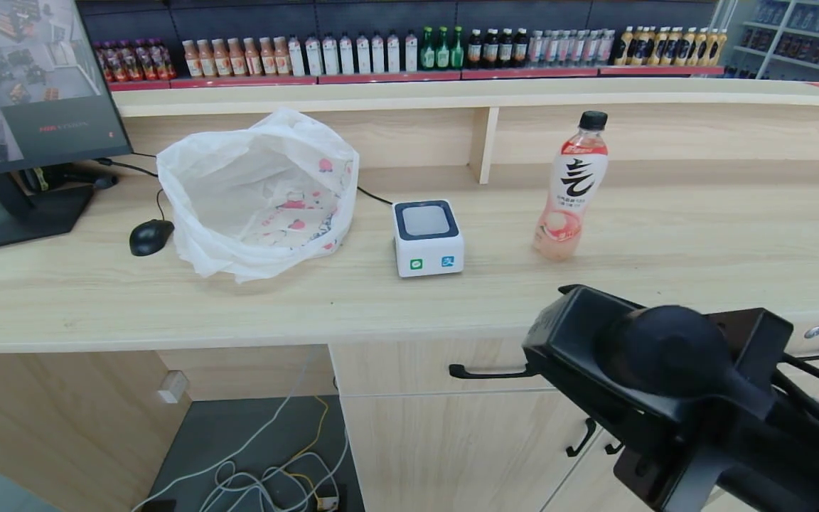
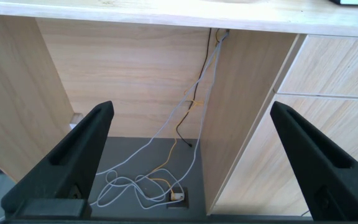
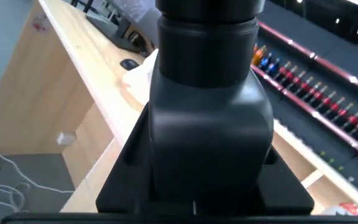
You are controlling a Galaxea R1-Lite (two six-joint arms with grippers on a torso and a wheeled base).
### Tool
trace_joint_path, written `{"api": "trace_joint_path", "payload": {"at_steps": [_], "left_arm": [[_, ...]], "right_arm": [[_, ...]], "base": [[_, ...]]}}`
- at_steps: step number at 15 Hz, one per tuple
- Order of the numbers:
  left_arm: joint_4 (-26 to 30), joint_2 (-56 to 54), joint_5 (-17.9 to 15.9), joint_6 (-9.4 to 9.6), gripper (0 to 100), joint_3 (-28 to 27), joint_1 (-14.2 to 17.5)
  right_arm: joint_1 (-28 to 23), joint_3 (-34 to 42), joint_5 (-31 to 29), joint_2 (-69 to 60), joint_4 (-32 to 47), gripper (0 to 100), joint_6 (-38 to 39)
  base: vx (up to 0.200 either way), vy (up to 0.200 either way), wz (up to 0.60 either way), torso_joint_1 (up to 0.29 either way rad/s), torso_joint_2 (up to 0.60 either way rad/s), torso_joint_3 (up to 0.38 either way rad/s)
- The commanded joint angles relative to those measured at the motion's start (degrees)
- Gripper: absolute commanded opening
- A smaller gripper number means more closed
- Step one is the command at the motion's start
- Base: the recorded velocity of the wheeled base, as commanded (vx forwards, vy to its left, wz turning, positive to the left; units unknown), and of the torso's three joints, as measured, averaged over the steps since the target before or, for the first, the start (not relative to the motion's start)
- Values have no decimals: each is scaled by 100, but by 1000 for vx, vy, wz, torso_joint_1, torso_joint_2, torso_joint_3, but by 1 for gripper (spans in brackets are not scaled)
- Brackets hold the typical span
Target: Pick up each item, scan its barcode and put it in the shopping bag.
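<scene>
Left gripper (image 2: 191, 109) hung below the counter (image 1: 168, 313) edge, fingers apart, empty; right arm (image 1: 665, 377) sat before the drawers (image 1: 452, 434), and its gripper held a dark item. Bottle (image 1: 570, 186) stood upright right of the scanner (image 1: 428, 237), with the open shopping bag (image 1: 260, 192) left of it, probably laid out in pick-scan-drop order. There was bare counter around the bottle and a shelf ledge (image 1: 665, 153) behind.

On the counter (image 1: 701, 235) the shopping bag (image 1: 260, 192) stood left of centre. The scanner (image 1: 427, 237) sat just beside it on the right, and the bottle (image 1: 570, 188) stood upright farther right. A mouse (image 1: 151, 236) lay just left of the bag, and a monitor (image 1: 25, 78) stood at the far left, behind the mouse. A lead (image 1: 374, 195) seemed to run from the scanner back behind the bag. Beyond the counter, drinks (image 1: 409, 50) lined a shelf. Under the counter, cables (image 1: 267, 462) lay on the floor in an open bay, with drawers (image 1: 452, 441) to its right.
</scene>
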Motion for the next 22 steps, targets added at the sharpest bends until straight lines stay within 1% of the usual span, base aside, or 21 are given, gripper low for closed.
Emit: {"api": "trace_joint_path", "payload": {"at_steps": [1,2,3,4,5,7,8,9,11,12,13,14,15,16,17,18,21,22], "left_arm": [[0,6,0,-1,100,0,0],[0,-2,0,-1,100,0,-9],[0,-2,0,-1,100,0,0],[0,6,0,-1,100,0,-9],[0,-2,0,-1,100,0,0],[0,-2,0,-1,100,0,0],[0,-2,0,-1,100,0,0],[0,-2,0,-1,100,0,0],[0,-2,0,-1,100,0,0],[0,-2,0,-1,100,0,0],[0,-2,0,-1,100,0,0],[0,-2,0,-1,100,0,0],[0,-2,0,-1,100,0,0],[0,-2,0,-1,100,0,0],[0,-2,0,-1,100,0,0],[0,-2,0,-1,100,0,0],[0,-2,0,-1,100,0,0],[0,-2,0,-1,100,0,-9]], "right_arm": [[-407,122,171,-265,-9,0,441],[-451,210,241,-273,-9,0,643],[-442,262,575,-124,-9,0,968],[-442,245,769,-124,-9,0,1056],[-469,218,1120,-124,-9,0,1126],[-460,69,1155,-45,-9,0,1179],[-460,-124,1068,-27,-9,0,1390],[-451,-247,804,-19,-9,0,1838],[-425,25,-22,-142,-9,0,2858],[-434,60,-506,-150,-9,0,3095],[-442,-177,-1051,-133,-9,0,3218],[-434,-406,-1472,-62,-9,0,3332],[-442,-529,-1648,17,-9,0,3385],[-451,-863,-1938,271,-9,0,3596],[-469,-1100,-2009,456,-9,0,3684],[-592,-1214,-2035,553,-9,0,3754],[-1304,-1223,-2044,772,-9,0,3948],[-1462,-1232,-2044,843,-9,0,3956]], "base": [[0,0,0,0,0,0],[0,0,0,0,0,0],[0,0,0,0,0,0],[0,0,0,0,0,0],[0,0,0,0,0,0],[0,0,0,0,0,0],[0,0,0,0,0,0],[0,0,0,0,0,0],[0,0,0,0,0,0],[0,0,0,0,0,0],[0,0,0,0,0,0],[0,0,0,0,0,0],[0,0,0,0,0,0],[0,0,0,0,0,0],[0,0,0,0,0,0],[0,0,0,0,0,0],[0,0,0,0,0,0],[0,0,0,0,0,0]]}}
